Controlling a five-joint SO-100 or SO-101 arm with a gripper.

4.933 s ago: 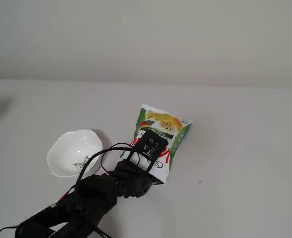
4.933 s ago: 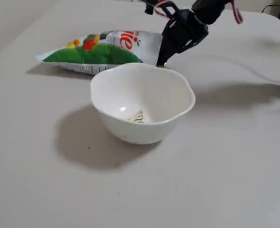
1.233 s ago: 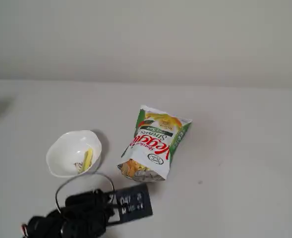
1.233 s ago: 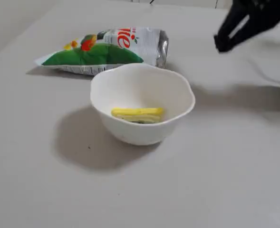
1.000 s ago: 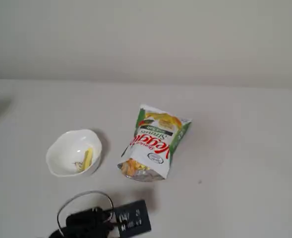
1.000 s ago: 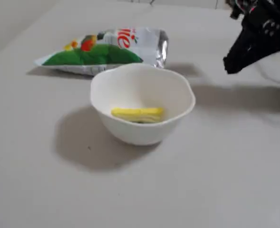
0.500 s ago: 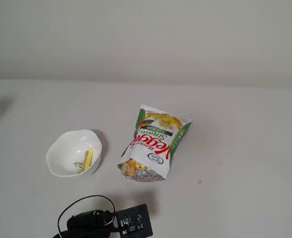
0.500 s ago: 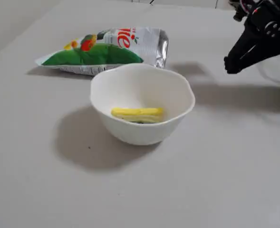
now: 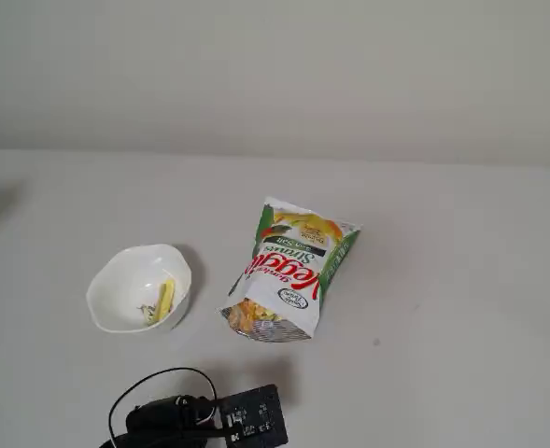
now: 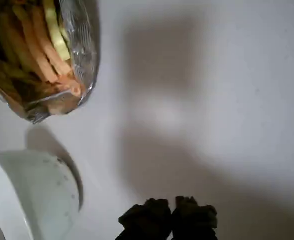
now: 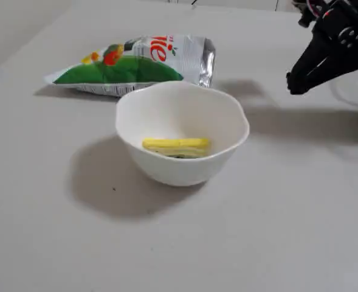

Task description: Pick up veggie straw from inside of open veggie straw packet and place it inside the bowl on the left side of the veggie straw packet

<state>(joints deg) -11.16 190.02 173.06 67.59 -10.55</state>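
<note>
The veggie straw packet (image 9: pixel 293 266) lies flat on the table with its open mouth toward the arm. In the wrist view its mouth (image 10: pixel 42 55) shows several orange and yellow straws inside. The white bowl (image 9: pixel 125 271) stands left of the packet in that fixed view and holds one yellow veggie straw (image 9: pixel 165 301), which also shows in the other fixed view (image 11: pixel 175 146). My gripper (image 10: pixel 170 215) is shut and empty. It hangs above bare table, apart from the bowl (image 10: pixel 37 190) and the packet. In a fixed view it shows at the right edge (image 11: pixel 295 82).
The arm's black body and cable (image 9: pixel 209 420) sit at the near table edge in a fixed view. The tabletop (image 9: pixel 443 280) is plain white, with a pale wall behind it.
</note>
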